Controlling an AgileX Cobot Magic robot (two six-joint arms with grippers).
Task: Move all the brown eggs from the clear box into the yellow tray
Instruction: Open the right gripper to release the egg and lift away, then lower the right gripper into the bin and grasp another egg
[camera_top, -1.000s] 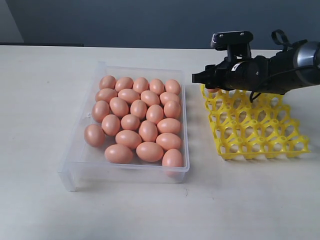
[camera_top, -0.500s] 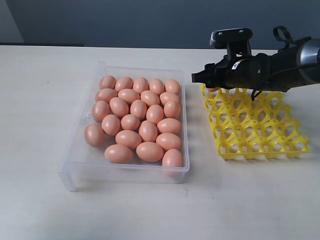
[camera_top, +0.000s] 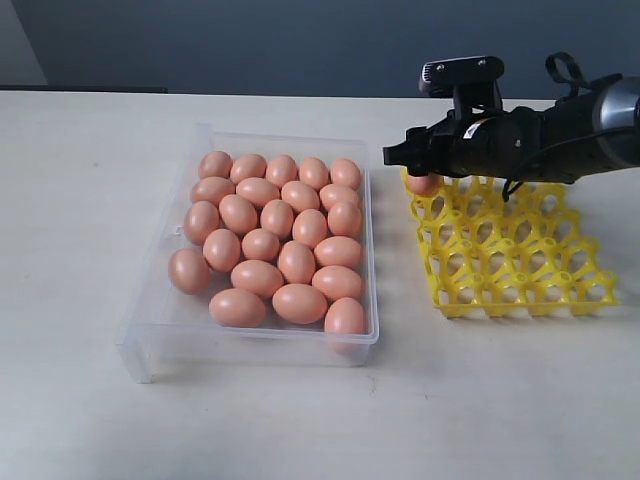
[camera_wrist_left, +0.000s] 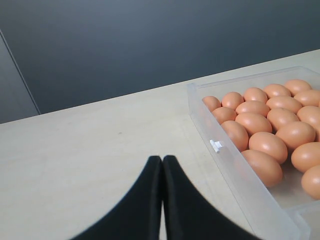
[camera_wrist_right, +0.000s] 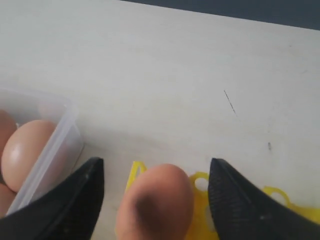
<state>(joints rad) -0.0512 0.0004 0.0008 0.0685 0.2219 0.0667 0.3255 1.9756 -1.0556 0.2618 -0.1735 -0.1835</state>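
Now R pincer (camera_wrist_right: 156, 169) wider, egg (camera_top: 423, 184) dropped in yellow tray (camera_top: 520, 272).

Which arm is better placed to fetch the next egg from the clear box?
Probably right: the right gripper is open over the yellow tray, beside the clear box; the left gripper is shut.

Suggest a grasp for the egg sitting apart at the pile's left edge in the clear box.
Take that egg across its narrow waist, straight down from above: it lies on its side, and the clear box's walls block a side approach. Bare floor on its outer side gives one finger room; the other likely has to slip beside the neighbouring egg.
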